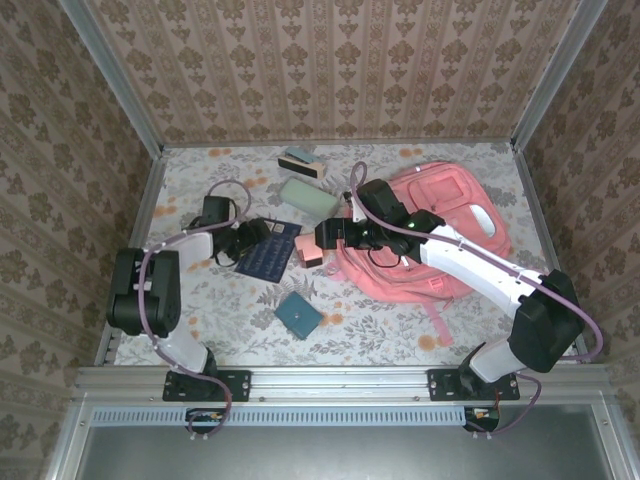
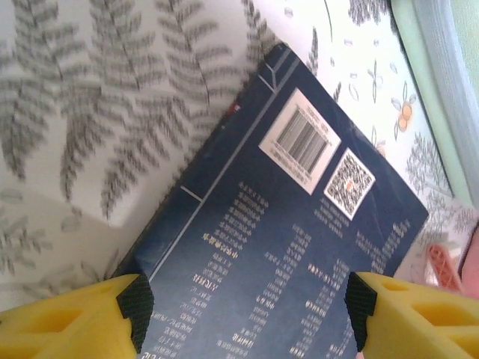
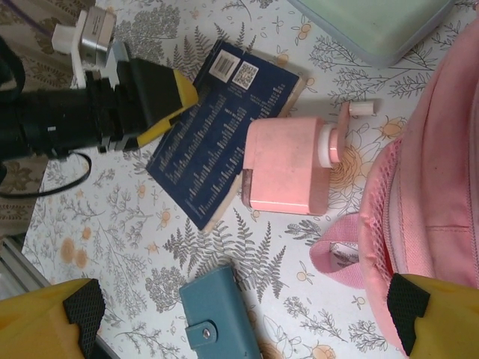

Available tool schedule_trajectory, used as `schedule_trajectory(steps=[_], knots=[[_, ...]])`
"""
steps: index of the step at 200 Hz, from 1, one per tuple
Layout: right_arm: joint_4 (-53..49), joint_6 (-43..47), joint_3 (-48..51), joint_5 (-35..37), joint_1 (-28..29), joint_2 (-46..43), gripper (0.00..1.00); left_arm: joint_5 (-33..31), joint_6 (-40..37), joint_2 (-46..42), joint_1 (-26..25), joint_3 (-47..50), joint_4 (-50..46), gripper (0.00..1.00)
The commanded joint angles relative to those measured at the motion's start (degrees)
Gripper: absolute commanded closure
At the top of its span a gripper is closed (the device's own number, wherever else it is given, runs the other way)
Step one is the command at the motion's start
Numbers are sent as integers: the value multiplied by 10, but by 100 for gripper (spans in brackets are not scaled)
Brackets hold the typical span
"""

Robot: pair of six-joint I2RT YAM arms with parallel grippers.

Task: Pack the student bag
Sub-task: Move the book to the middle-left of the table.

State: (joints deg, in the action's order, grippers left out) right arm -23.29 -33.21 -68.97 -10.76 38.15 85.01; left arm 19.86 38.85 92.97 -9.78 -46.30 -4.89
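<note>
We feared the left gripper (image 2: 247, 308), wide over the blue book (image 2: 299, 239), perhaps untouching, would skid it; the right gripper (image 3: 245, 310) gaped empty.

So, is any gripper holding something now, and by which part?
The right gripper is open and holds nothing. The left gripper is over the dark blue book by its long spine edge; whether it grips cannot be told.

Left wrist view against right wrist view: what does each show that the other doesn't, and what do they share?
Left wrist: both black pads of the left gripper, standing apart over the dark blue book. Right wrist: the pink box, teal wallet, student bag and open right gripper. Shared: the book's barcode and QR code, the pale green case, the floral tablecloth.
</note>
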Motion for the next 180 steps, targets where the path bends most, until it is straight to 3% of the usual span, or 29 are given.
schedule_trajectory(steps=[1,41,64,79,126,180], knots=[[1,-1,-4,7,8,6,1,-29,75,-32,-26,76,-47,26],[16,-7,-17,-9,26,51,1,-110,196,-149,-112,161,-48,26],[32,-20,-21,-20,36,83,8,-151,256,-216,-159,198,-51,25],[44,-25,-26,-30,46,105,15,-166,265,-261,-160,210,-72,24],[61,-26,-56,-36,81,185,54,-178,206,-360,-147,214,-142,24],[21,-5,-133,15,119,286,55,-157,192,-399,-118,240,-157,24]])
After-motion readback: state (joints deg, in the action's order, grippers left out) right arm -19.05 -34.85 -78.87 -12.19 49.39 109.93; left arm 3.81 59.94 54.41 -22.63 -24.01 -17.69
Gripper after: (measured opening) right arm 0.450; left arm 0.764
